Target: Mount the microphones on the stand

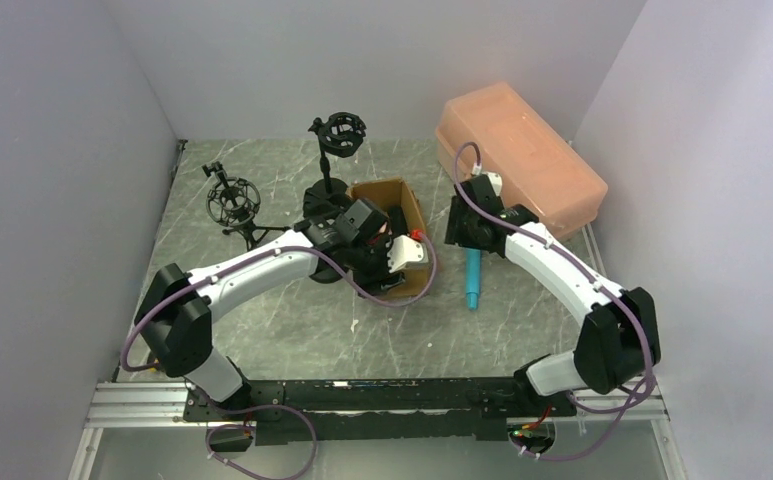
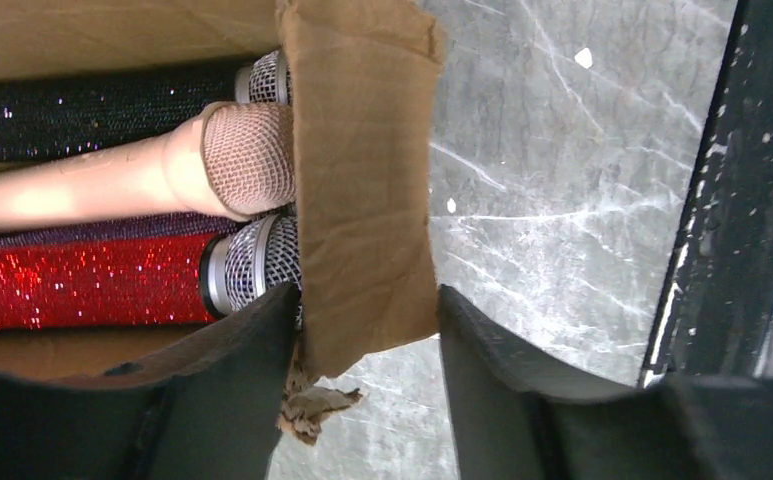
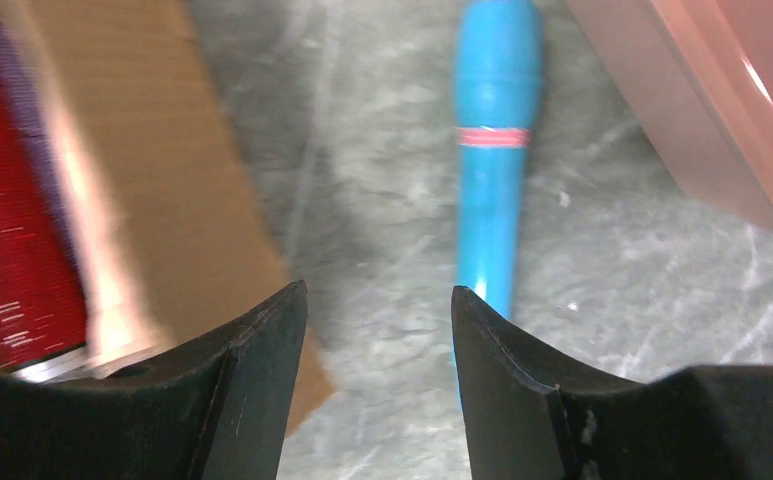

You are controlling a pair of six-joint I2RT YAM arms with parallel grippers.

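Left gripper: it straddles the near wall of the cardboard box, with one finger inside the box and one outside. The jaws stand apart and the thin wall does not fill the gap. They do not press it yet.
Right gripper: the jaws are apart and nothing is between them. It hangs over the bench, just beside the box on the right-arm side.
Light blue microphone: it lies flat on the bench beside the box, outside it. It lines up with one finger of the right gripper, not with the gap.
Microphones in the box: the glittery red microphone, the peach microphone and a dark glittery microphone lie side by side, their heads against the wall that the left gripper straddles.
Stands: two stands are beyond the box on the left-arm side. Both look empty, so I judge that no microphone is attached yet.
Pink bin: it is beyond the box on the right-arm side.
Risk, left: if the jaws close on the wall and lift, the box may tip or slide, and the microphones may spill. The cardboard edge is already frayed and could tear more.
Risk, right: if the gripper goes down as it is, a finger would meet the round blue body and could make it roll away.
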